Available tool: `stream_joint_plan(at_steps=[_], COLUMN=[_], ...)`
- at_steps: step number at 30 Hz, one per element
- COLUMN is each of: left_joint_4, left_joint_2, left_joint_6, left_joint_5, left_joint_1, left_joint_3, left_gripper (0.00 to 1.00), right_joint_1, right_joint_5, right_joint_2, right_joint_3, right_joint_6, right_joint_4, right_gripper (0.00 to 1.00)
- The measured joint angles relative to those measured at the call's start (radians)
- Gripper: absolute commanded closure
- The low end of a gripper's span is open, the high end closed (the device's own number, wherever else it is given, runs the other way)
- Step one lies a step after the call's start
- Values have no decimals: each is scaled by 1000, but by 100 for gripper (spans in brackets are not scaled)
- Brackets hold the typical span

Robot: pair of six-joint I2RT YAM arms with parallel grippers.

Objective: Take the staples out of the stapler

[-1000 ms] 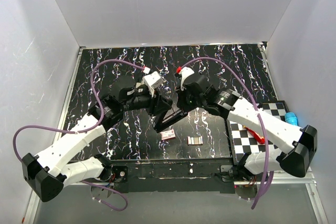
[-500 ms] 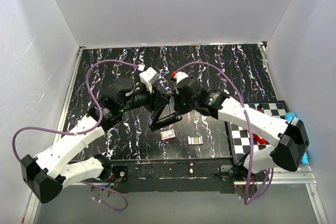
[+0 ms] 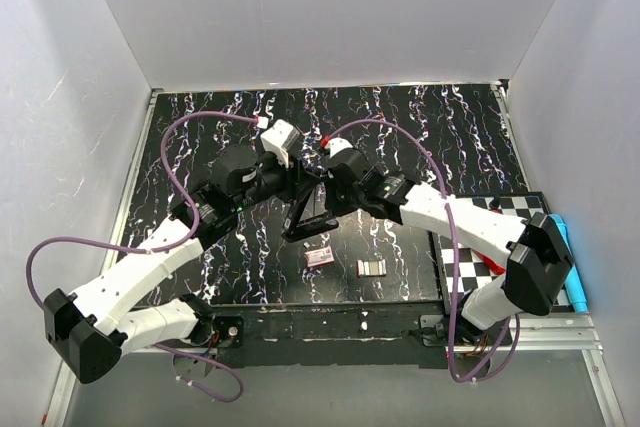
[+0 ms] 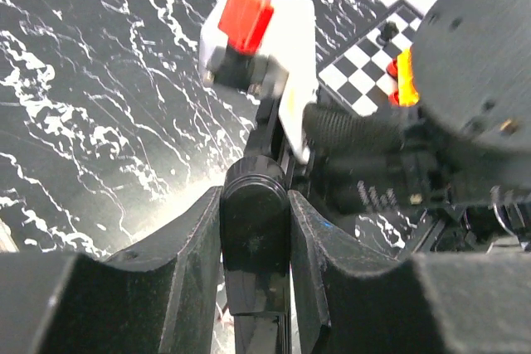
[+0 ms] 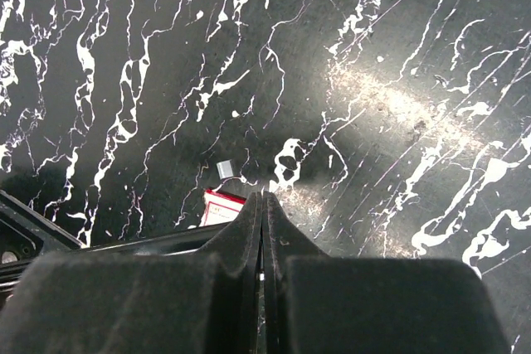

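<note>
The stapler (image 3: 311, 221) looks black here and hangs spread open in a V above the marbled black table. My left gripper (image 3: 292, 185) is shut on its upper end. In the left wrist view the stapler's rounded black end (image 4: 255, 234) sits clamped between the left gripper's (image 4: 255, 201) two fingers. My right gripper (image 3: 320, 183) meets it from the right and its jaws are pressed together (image 5: 263, 196); nothing shows between the tips. A black bar of the stapler (image 5: 124, 244) runs in from the left under those fingers. No staples can be made out inside the stapler.
A small red-and-white box (image 3: 320, 256) (image 5: 217, 208) and a grey ribbed block (image 3: 371, 267) lie on the table near the front. A tiny grey piece (image 5: 224, 170) lies beside the box. A checkered board (image 3: 462, 253) at the right carries a red item (image 3: 490, 262).
The left gripper has shifted slightly toward the back wall, carrying the open stapler with it. The right arm has moved its gripper lower. Neither grip has changed.
</note>
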Motion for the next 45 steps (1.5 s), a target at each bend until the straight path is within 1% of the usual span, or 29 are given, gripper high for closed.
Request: stream_joint_plan(at_steps=[4, 8, 12, 16, 20, 26, 33, 38, 45], left_joint_4=[61, 135, 178, 218, 233, 238, 243, 243, 243], left_joint_2=[7, 13, 24, 40, 59, 66, 66, 66, 66], left_joint_6=[-5, 6, 17, 18, 18, 24, 32, 32, 31], left_joint_5=[-44, -122, -186, -222, -234, -248, -256, -259, -259], left_joint_1=[-2, -1, 10, 12, 12, 12, 12, 12, 12], left_joint_3=[0, 0, 2, 2, 6, 8, 8, 8, 8], left_gripper=[100, 100, 100, 100, 100, 100, 100, 100, 100], right_joint_1=[4, 11, 21, 24, 24, 18, -48, -100, -133], right_joint_5=[-18, -52, -92, -110, -95, -23, 34, 21, -53], right_joint_2=[26, 47, 53, 54, 53, 43, -43, -51, 2], right_joint_3=[0, -5, -21, -22, -22, -23, -63, -66, -67], right_joint_6=[-2, 3, 21, 33, 50, 49, 48, 47, 44], right_joint_4=[3, 2, 5, 15, 32, 26, 35, 83, 200], right_gripper=[99, 99, 99, 99, 99, 99, 99, 99, 99])
